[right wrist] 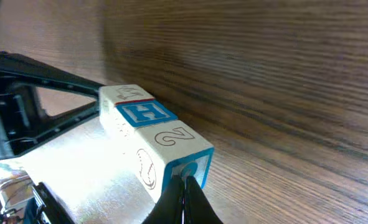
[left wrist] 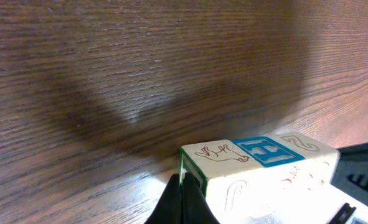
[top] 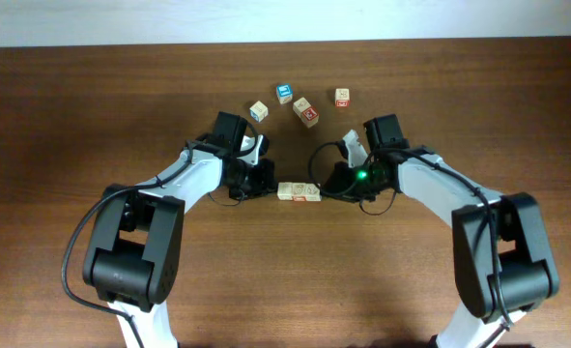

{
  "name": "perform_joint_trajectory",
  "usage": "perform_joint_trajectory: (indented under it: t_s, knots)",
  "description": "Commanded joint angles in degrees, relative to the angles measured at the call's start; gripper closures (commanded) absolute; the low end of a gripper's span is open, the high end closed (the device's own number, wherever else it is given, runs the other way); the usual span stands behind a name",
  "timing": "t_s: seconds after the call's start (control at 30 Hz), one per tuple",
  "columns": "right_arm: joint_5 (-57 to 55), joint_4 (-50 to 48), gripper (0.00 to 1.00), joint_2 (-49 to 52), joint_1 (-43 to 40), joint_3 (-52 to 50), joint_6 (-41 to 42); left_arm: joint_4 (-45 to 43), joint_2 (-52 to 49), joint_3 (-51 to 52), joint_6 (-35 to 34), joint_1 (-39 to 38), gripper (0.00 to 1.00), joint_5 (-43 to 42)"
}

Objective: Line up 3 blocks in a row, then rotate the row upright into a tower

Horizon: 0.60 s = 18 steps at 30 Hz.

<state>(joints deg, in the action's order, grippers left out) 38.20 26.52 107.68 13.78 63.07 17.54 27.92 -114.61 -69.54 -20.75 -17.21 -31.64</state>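
**Bracketing a row of blocks from both ends**

The left gripper [top: 271, 188] and right gripper [top: 329, 188] are both clenched. Their closed tips touch opposite ends of the three blocks [top: 299, 192], which lie in a row between them. Five loose blocks [top: 306, 111] sit beyond the grippers.

Dark wood table [top: 63, 106]: row of three blocks [top: 299, 192]; five loose blocks [top: 306, 110] behind.

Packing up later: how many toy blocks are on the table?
8. Three form a row between the left end effector and right end effector; beyond lie the leftmost block, blue-topped block, two touching central blocks and rightmost block. None seems hidden.
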Motion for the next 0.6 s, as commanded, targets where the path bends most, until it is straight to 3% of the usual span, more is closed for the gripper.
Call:
perform_joint_trajectory:
  t_s: [0.0,0.57]
  knots:
    - [1.7,-0.3,0.96,-1.9,1.6,0.3,-0.7,0.0,1.6,-0.2,0.7,-0.9,1.00,-3.1]
    - [-2.1,2.8,0.96,-2.1,9.8,7.0,0.8,1.0,1.6,-0.2,0.7,-0.9,1.00,-1.6]
